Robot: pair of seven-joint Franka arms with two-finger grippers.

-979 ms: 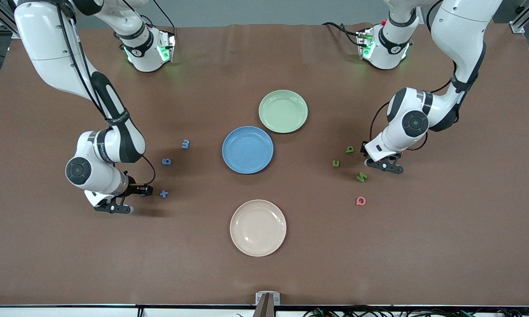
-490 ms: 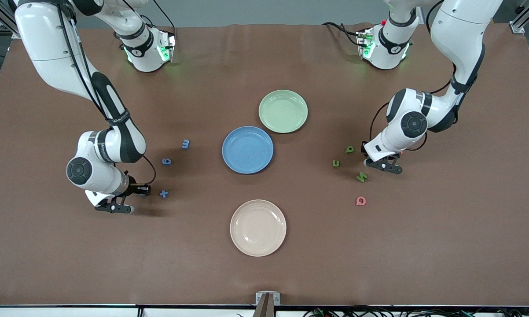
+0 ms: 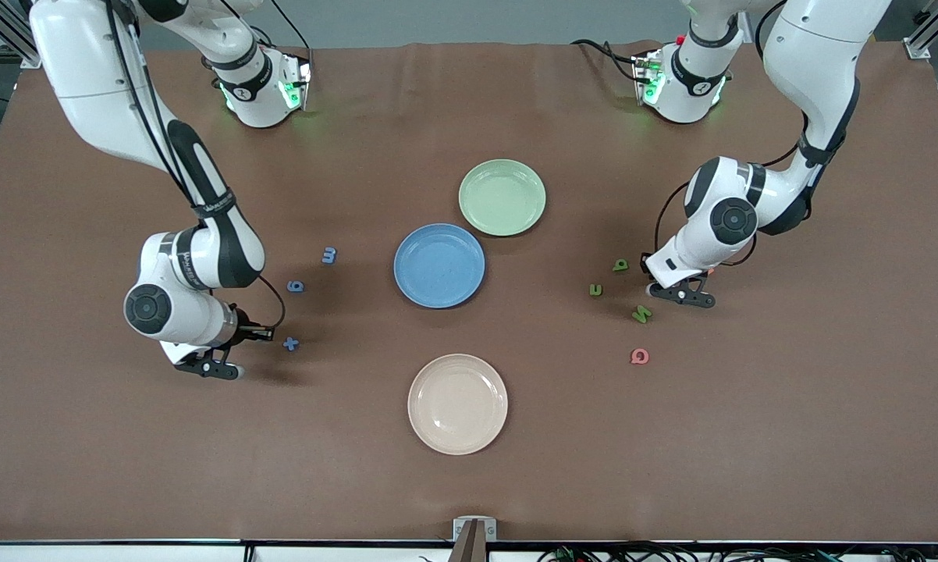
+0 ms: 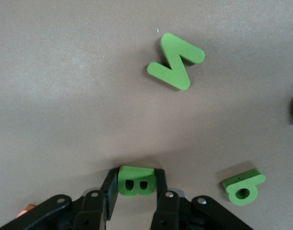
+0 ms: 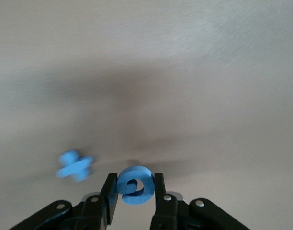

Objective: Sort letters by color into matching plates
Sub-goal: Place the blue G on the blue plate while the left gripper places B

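Both hands have closed since earlier: left hand (image 4: pixel 135 194) clamps the green B (image 4: pixel 135 181), right hand (image 5: pixel 133 194) clamps the blue G (image 5: pixel 135 185), low over the counter (image 3: pixel 469 484).

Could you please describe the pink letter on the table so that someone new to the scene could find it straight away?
Start at the cream plate, the plate nearest the front camera, and look toward the left arm's end of the table. The pink letter lies there alone, nearer the camera than the green N. It is the only pink piece among green ones.
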